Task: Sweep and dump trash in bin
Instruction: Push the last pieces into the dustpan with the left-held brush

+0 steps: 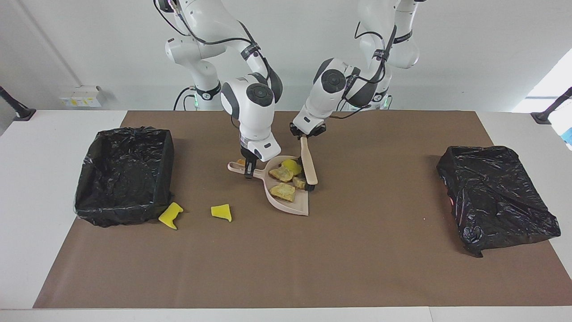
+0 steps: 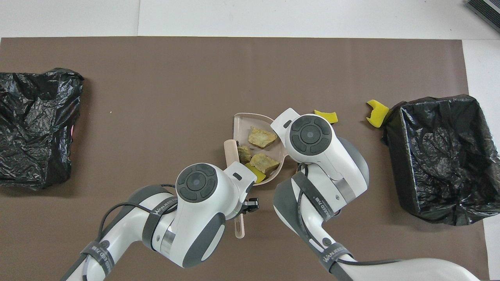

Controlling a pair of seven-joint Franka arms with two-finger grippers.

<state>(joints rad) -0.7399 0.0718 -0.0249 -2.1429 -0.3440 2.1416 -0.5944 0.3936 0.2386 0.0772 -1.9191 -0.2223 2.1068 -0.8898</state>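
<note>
A beige dustpan [image 1: 292, 206] [image 2: 250, 119] lies mid-table, my right gripper [image 1: 249, 170] shut on its handle. Inside it sit several pieces of trash: tan foam chunks [image 1: 283, 192] [image 2: 261, 137] and a yellow sponge piece [image 1: 292, 166] [image 2: 256, 174]. My left gripper [image 1: 305, 133] [image 2: 244, 207] is shut on the handle of a wooden brush [image 1: 309, 165] [image 2: 231, 150], whose bristles rest at the pan's mouth against the scraps. Two yellow sponge pieces [image 1: 221, 211] [image 1: 170, 215] lie on the mat between the pan and the bin [image 1: 125, 179] [image 2: 437, 156]. A small brownish scrap [image 1: 241, 162] shows beside the pan's handle.
The open bin lined with a black bag stands toward the right arm's end of the table. A crumpled black bag [image 1: 496, 197] [image 2: 35, 125] lies toward the left arm's end. A brown mat [image 1: 313, 268] covers the table.
</note>
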